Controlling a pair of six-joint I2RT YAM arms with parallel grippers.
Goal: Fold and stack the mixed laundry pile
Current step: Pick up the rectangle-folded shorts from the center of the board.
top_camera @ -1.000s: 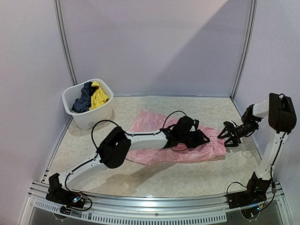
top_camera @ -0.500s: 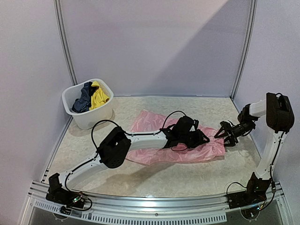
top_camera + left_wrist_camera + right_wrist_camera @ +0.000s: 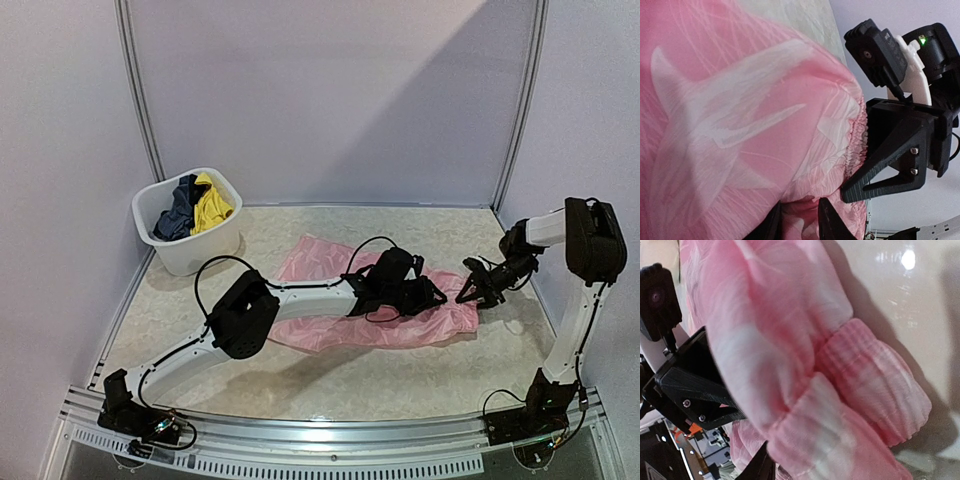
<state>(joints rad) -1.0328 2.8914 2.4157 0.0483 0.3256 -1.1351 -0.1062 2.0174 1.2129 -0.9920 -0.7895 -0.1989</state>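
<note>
Since the earlier overhead frame, the right tool (image 3: pixel 477 286) is being brought leftward from the right side of the picture and is now being set against the right end of the pink ruffled piece (image 3: pixel 320 262); its jaws are being narrowed from a wider spread. Whether that end is already being pinched cannot be told: in the right wrist view the gathered hem (image 3: pixel 865 390) is filling the frame and only one fingertip is being shown at the bottom edge.

The left tool (image 3: pixel 430 297) is being held low on the garment just right of centre. In its own wrist view, pink fabric is being shown between its nearly closed fingertips, so the cloth is judged to be pinched there.

The pink ruffled piece is lying spread across the middle of the desk (image 3: pixel 400 370). A navy piece (image 3: pixel 180 212) and a yellow piece (image 3: pixel 212 205) are being kept in the white tub (image 3: pixel 190 255) at the upper left, so most of the folding is judged not yet done.

Several failures are being risked. The thin hem could be lost if only its outer ruffle is being caught. Only one layer might be gripped, so that a skewed fold is produced. The two tools are being worked close together and could be knocked against each other. The fabric could be overstretched if both ends are being pulled apart.
</note>
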